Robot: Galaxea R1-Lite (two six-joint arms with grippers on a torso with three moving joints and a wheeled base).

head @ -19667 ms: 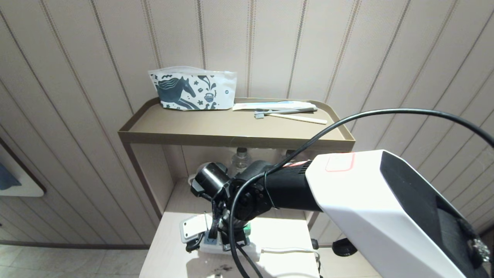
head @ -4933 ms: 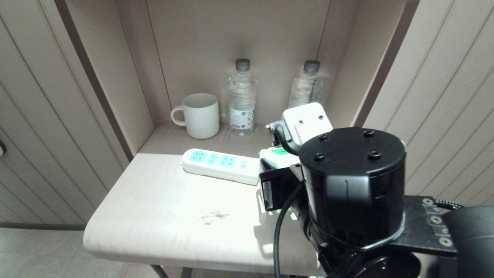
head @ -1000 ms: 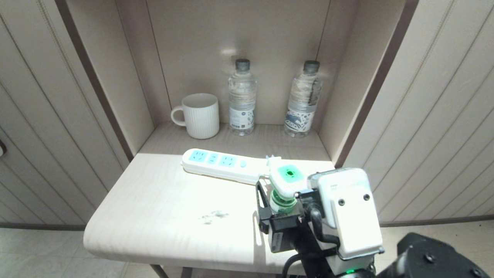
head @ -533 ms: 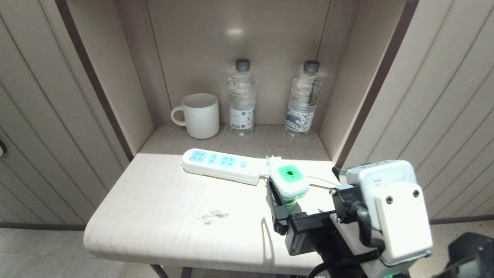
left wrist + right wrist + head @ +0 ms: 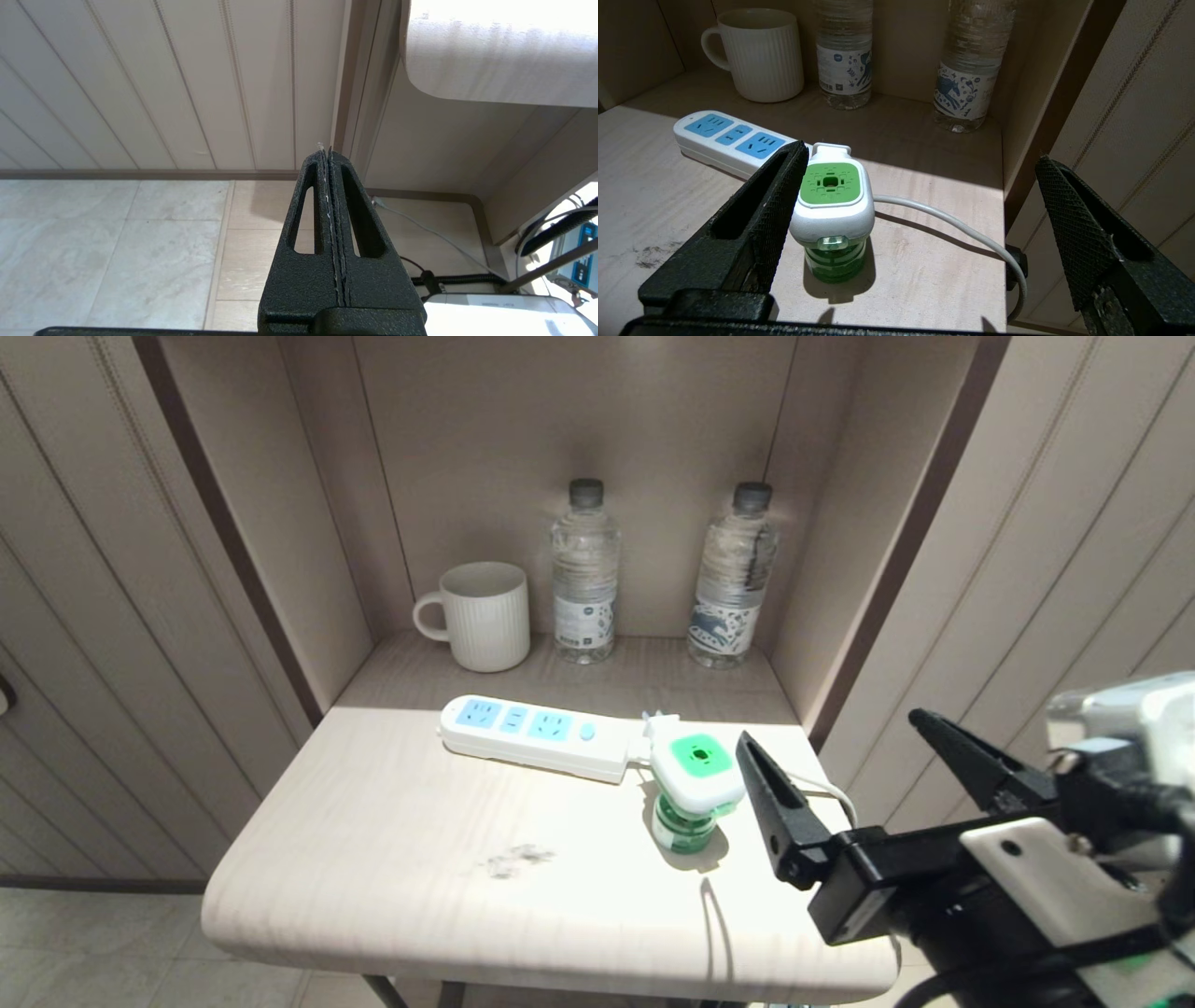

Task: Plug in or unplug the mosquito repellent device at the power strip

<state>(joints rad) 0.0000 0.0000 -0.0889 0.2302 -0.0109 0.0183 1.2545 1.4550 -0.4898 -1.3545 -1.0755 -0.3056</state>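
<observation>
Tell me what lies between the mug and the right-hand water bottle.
In the head view, a second water bottle stands between the mug and the right-hand bottle.

No legible text. Both water bottles (image 5: 844,51) (image 5: 969,65) at the shelf's back edge carry white labels with blue horse drawings; any lettering is too small to read.

white power strip (image 5: 537,735) with light-blue socket faces, repellent device (image 5: 695,784) has a white cap, green square, green bottle. ribbed white mug (image 5: 481,615), pale wood-grain counter (image 5: 420,859), black right claw (image 5: 845,756)
</observation>
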